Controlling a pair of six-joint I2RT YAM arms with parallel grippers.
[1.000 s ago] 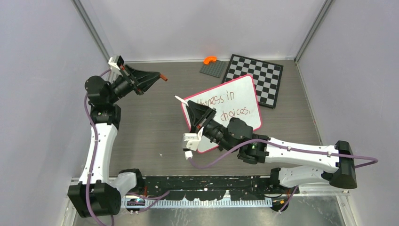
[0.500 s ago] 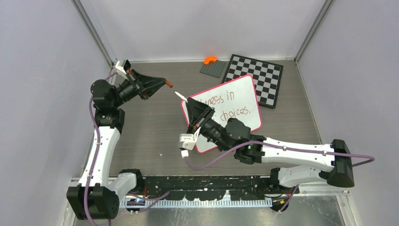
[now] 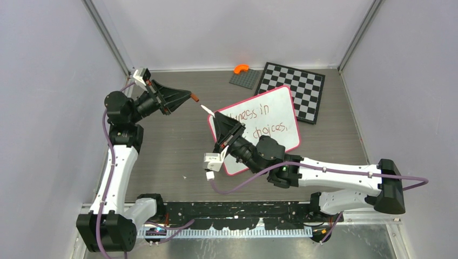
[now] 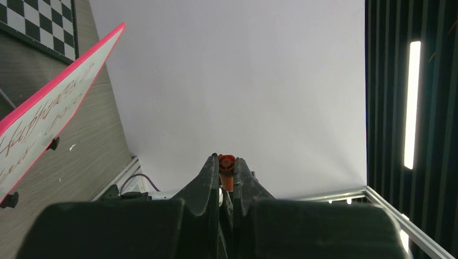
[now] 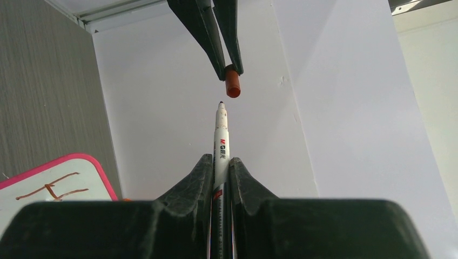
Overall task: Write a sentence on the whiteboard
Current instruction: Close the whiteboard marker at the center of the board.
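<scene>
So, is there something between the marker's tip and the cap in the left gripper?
Nothing visible does: the marker in the right gripper points nearly at the cap across an open gap.

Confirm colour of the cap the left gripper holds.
Orange-red cap, clearest in right wrist view.

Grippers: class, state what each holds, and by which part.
Left gripper: orange marker cap, pinched at one end. Right gripper: white marker, gripped around its barrel, tip exposed.

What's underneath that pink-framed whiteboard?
The whiteboard stands on small black feet on the table, its far edge overlapping the chessboard. The right gripper hides its near-left part.
</scene>
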